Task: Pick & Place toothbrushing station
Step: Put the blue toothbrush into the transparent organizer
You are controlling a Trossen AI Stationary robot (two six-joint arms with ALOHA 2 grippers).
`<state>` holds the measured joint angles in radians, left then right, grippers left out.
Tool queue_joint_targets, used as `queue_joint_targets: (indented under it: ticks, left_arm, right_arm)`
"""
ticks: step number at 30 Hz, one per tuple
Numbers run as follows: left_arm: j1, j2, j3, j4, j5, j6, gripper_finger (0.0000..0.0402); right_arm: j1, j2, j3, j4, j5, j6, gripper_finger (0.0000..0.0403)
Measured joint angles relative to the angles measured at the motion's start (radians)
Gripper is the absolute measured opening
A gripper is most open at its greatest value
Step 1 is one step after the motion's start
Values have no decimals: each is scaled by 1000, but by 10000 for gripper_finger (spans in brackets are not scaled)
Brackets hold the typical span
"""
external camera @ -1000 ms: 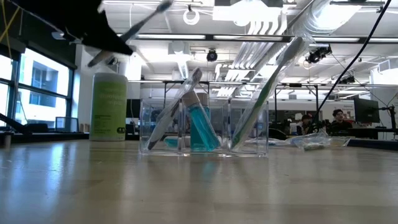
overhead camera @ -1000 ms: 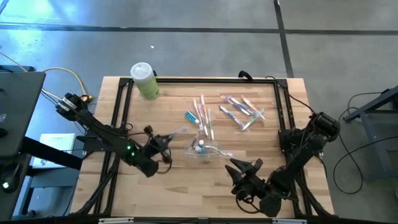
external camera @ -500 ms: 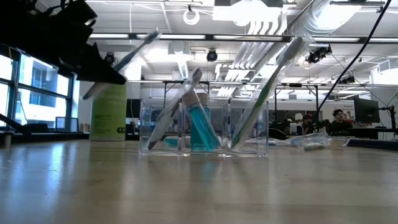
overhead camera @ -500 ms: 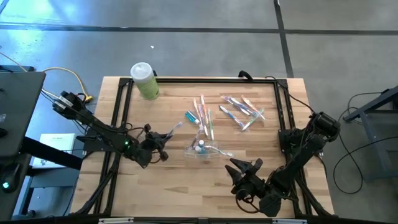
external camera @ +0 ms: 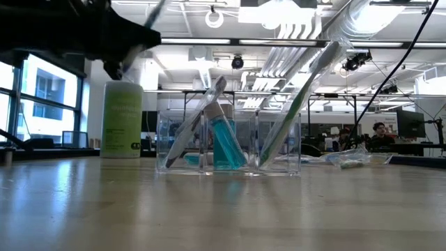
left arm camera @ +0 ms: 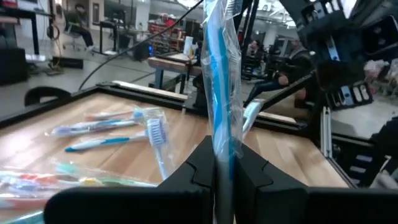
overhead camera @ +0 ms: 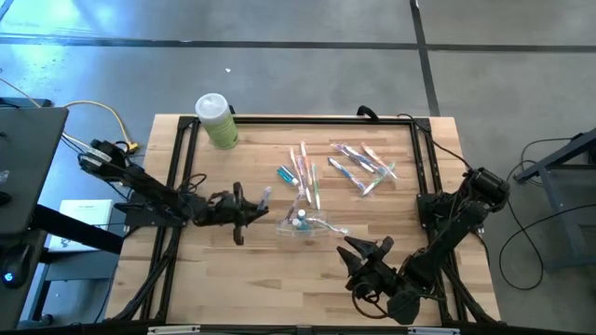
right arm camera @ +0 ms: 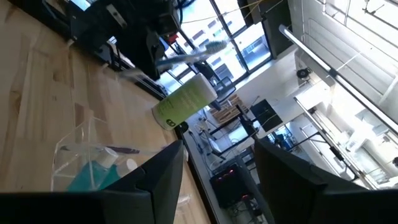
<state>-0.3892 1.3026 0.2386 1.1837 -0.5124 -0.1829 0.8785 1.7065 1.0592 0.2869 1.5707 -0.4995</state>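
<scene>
My left gripper [overhead camera: 244, 207] hovers left of the clear organizer [overhead camera: 303, 223], shut on a plastic-wrapped blue toothbrush [left arm camera: 219, 74], which also shows above the table as the wrapped toothbrush [overhead camera: 264, 197]. The organizer [external camera: 230, 143] stands on the table and holds a blue tube and leaning toothbrushes. Loose wrapped toothbrushes [overhead camera: 305, 172] lie beyond it, with more [overhead camera: 363, 166] to the right. My right gripper [overhead camera: 368, 253] waits open near the front right, facing the organizer [right arm camera: 87, 162]. My left gripper pinches the wrapped toothbrush's handle [left arm camera: 221, 134] between its two fingers [left arm camera: 193, 171], which come about level from the table's left. The brush runs on past the fingertips, slanting upward with its head end [external camera: 155, 12] high. It is lifted clear of the table.
A green bottle with a white cap [overhead camera: 216, 121] stands at the far left corner. A black frame [overhead camera: 182, 167] borders the wooden table. Bare wood lies in front of the organizer and along the near edge.
My left gripper has moved toward the organizer, turning and rolling at the wrist, still shut on the toothbrush. The toothbrush has tipped steeper, its head end now higher.
</scene>
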Motion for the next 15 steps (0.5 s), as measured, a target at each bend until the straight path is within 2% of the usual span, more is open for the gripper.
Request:
queue_joint_targets:
  ticks: [3,8,15]
  left_arm:
    - [34,80,0,102,26,-28,16]
    - [61,251,3,365,56,-28,16]
    - [87,412,131,378,104,-47,16]
  right_arm:
    - [-12,0,0,-29,-1,30,190]
    - [-34,0,0,-95,0,90,190]
    - [-55,0,0,-119,0,137,190]
